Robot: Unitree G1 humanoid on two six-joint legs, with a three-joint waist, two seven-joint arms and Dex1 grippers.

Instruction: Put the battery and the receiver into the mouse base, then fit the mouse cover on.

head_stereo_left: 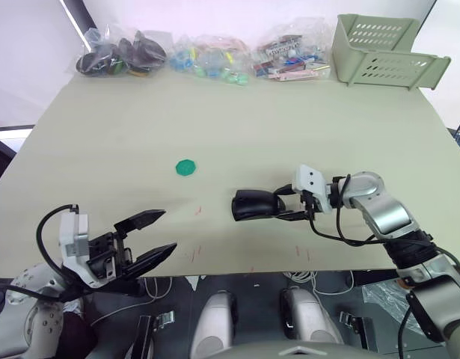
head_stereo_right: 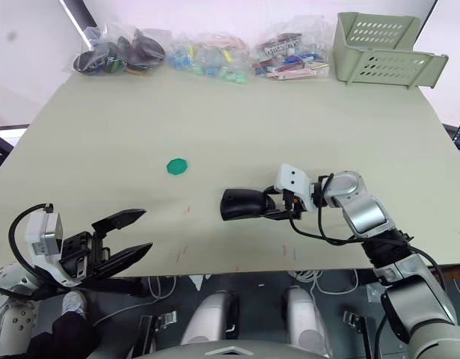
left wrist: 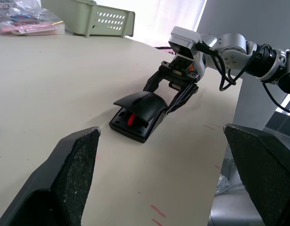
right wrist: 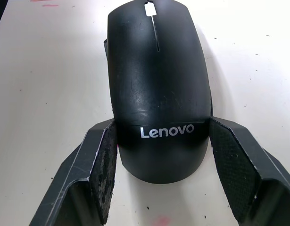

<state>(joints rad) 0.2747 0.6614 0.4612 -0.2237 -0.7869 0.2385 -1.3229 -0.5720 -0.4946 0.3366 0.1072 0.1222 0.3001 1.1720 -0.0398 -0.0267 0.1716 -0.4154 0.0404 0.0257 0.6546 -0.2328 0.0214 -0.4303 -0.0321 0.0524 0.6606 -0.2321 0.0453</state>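
Progress: you have the mouse cover (right wrist: 156, 89) lying on the mouse base (left wrist: 130, 129), front end raised, red inside showing; battery and receiver hidden
Right gripper (head_stereo_left: 292, 203): fingers clasp the cover's rear sides
Left gripper (head_stereo_left: 156, 235): spread wide, empty, well apart
Left to do: press the cover flush
Around: green disc (head_stereo_left: 186, 167) and crate (head_stereo_left: 387, 52) clear of your path

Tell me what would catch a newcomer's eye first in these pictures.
Probably the black mouse cover near the table's front edge, sitting on the mouse base with its front lifted, the right hand closed on its sides. Next, the left hand hanging open off the front left edge, and a green disc alone mid-table.
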